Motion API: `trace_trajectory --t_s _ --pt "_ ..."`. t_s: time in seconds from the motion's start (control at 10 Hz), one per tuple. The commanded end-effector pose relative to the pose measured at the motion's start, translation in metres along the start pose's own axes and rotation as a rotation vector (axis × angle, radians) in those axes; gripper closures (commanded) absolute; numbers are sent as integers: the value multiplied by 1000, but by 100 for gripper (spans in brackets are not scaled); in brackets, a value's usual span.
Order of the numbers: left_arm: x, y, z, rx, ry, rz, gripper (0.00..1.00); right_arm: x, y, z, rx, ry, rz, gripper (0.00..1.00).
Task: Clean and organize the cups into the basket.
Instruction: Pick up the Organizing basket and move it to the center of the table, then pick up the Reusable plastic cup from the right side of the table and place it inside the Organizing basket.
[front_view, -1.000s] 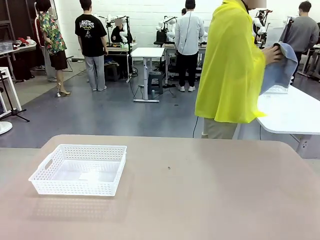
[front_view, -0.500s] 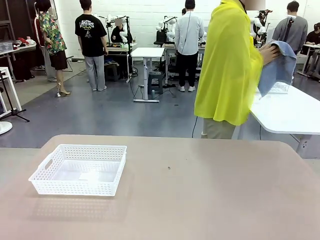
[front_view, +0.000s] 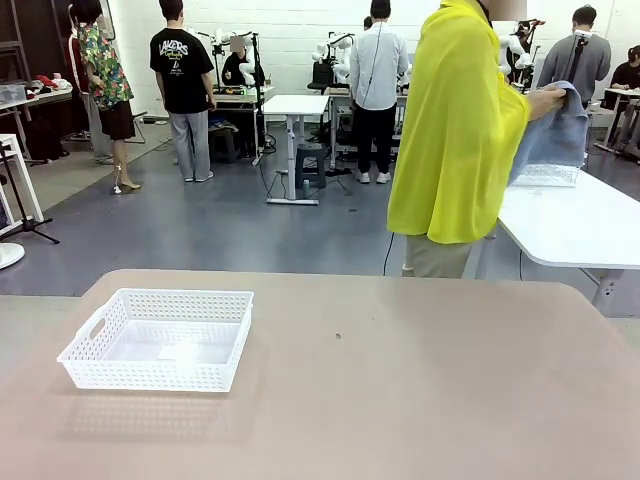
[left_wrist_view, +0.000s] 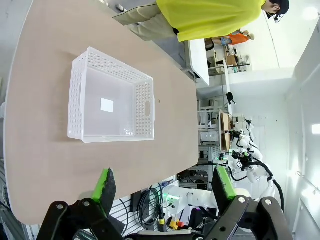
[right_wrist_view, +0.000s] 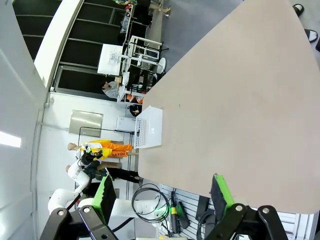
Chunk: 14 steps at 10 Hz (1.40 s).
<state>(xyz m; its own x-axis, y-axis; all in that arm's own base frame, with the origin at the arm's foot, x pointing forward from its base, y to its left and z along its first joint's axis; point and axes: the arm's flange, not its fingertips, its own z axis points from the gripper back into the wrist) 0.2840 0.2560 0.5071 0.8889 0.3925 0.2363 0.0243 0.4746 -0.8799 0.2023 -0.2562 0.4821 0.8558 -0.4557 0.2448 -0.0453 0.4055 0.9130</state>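
Busy workshop floor lies behind the tan surface (front_view: 420, 400) in the front view, where the white lattice basket (front_view: 150, 375) sits at 8 o'clock, upright, its floor bare but for a pale label (front_view: 186, 350). At 1 o'clock a person (front_view: 460, 130) in yellow faces a white side table (front_view: 580, 230), hands in a blue-grey cloth (front_view: 555, 135); what it wraps I cannot tell.

Left wrist view: the left end effector (left_wrist_view: 165, 182) hangs with fingers spread wide, the basket (left_wrist_view: 144, 110) well apart at 11 o'clock. It looks light, thin and springy, so it is best taken at the solid rim or a cut-out handle (left_wrist_view: 147, 107).

Right wrist view: the right end effector (right_wrist_view: 162, 192) is likewise spread, the basket (right_wrist_view: 142, 127) far off at 12 o'clock.
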Motion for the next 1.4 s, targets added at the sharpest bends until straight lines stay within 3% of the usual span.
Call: trace_trajectory --t_s 0.0,1.3 --pt "0 1 -1 -7 -16 1 0 -1 -1 -1 14 -3 4 0" --pt "0 1 -1 -7 -16 1 0 -1 -1 -1 14 -3 4 0"
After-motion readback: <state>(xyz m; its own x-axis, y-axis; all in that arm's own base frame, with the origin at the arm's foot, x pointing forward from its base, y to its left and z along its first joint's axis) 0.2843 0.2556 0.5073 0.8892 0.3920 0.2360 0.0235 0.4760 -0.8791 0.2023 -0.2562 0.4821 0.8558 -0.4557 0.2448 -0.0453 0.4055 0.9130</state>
